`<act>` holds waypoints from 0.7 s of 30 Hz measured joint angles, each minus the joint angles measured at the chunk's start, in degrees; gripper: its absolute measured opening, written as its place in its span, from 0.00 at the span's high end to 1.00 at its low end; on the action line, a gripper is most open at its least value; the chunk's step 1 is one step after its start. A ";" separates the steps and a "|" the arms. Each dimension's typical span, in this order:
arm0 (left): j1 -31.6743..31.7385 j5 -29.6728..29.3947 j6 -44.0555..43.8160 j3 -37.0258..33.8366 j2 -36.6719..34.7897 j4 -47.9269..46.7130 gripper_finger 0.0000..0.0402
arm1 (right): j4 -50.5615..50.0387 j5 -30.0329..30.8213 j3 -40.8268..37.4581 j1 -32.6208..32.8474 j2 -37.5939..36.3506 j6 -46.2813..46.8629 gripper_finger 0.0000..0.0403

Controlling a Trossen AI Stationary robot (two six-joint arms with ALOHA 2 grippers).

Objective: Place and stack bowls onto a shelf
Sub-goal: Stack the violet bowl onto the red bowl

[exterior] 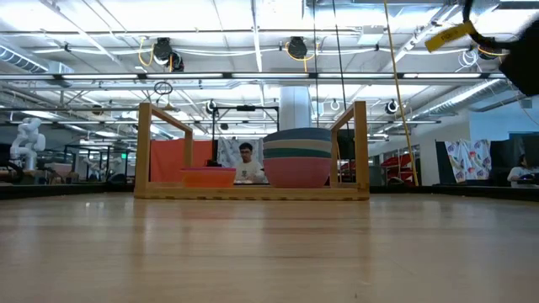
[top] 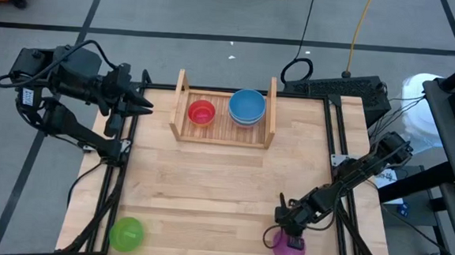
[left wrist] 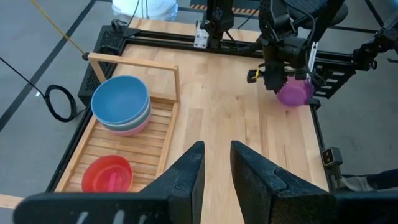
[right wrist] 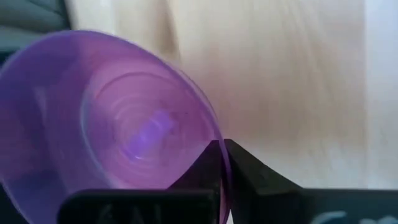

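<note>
table [top: 232, 183]: shelf [top: 223, 132], green bowl [top: 126, 234]

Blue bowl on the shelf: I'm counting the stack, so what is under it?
Under the blue bowl sit a cream, a teal and a pink bowl, on the shelf. Any bowl nested deeper is covered.

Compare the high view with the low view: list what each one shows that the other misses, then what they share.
Only the high view: the green bowl at the table's near left corner, the right hand shut on the purple bowl's rim at the near right, and the left hand hanging open beside the shelf's left end.

Only the low view: the stack's side, with cream, teal and pink bowls under the blue one, and a person in the room behind.

Both: the shelf, the red bowl on it, and the blue-topped stack.
</note>
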 joint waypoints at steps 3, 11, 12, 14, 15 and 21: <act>0.00 0.00 0.00 0.00 0.00 0.00 0.80 | 4.99 1.38 0.13 -2.09 0.00 -1.17 1.00; 0.00 0.09 -0.10 0.00 0.00 0.00 0.80 | 1.34 1.76 5.76 -9.55 0.00 -7.07 1.00; -0.02 0.11 -0.13 0.00 0.00 0.00 0.80 | 0.01 1.85 7.11 -10.69 0.00 -8.60 1.00; -0.01 0.12 -0.13 0.00 0.00 0.00 0.80 | -3.32 1.96 10.40 -13.01 0.00 -11.41 1.00; 0.00 0.13 -0.13 0.00 0.00 0.00 0.80 | -5.03 2.13 12.14 -14.19 0.00 -12.70 1.00; 0.00 0.17 -0.11 0.00 0.00 0.00 0.80 | -15.03 3.40 25.27 -21.95 0.00 -22.72 1.00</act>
